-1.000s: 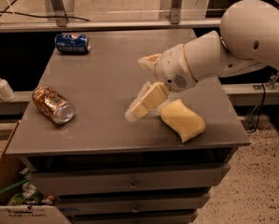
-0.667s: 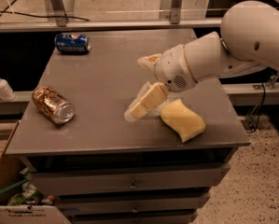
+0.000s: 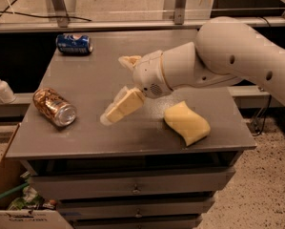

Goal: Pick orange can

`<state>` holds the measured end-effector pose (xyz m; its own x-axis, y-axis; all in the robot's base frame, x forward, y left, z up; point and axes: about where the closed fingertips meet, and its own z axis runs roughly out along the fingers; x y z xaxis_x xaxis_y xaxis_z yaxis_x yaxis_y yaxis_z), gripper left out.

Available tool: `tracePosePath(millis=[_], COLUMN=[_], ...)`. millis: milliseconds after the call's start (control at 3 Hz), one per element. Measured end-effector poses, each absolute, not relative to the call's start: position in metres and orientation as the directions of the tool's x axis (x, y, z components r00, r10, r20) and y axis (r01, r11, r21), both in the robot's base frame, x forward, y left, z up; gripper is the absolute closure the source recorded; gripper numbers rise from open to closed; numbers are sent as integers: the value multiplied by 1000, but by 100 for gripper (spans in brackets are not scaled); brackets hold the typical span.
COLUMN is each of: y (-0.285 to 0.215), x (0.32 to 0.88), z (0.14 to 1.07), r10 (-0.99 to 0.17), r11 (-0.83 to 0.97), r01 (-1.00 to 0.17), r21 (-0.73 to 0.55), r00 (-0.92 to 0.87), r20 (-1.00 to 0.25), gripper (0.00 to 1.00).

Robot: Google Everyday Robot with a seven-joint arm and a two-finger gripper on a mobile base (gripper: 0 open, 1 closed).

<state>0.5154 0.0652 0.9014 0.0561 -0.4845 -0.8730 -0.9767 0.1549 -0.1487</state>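
The orange can (image 3: 54,107) lies on its side near the left front of the grey tabletop (image 3: 89,137), its silver end facing front-right. My gripper (image 3: 114,88) hangs over the middle of the table, to the right of the can and apart from it. It is open and empty, with one cream finger (image 3: 124,106) low and reaching toward the can and the other finger (image 3: 127,60) higher up behind it.
A blue can (image 3: 74,44) lies on its side at the back left of the table. A yellow sponge (image 3: 187,123) lies at the front right, below my arm. A soap bottle (image 3: 1,88) stands on a ledge to the left. A cardboard box (image 3: 8,194) sits on the floor at the lower left.
My gripper has moved left across the table toward the orange can, still open. The cans and sponge have not moved.
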Motion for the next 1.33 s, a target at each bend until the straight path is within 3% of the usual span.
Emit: tracePosePath(millis=[1333], y=[174], x=[512], z=[853], r10=[-394], r11=[116], r01=[-988], r21=[-104], r00=[51], r20=[-918], gripper=[0])
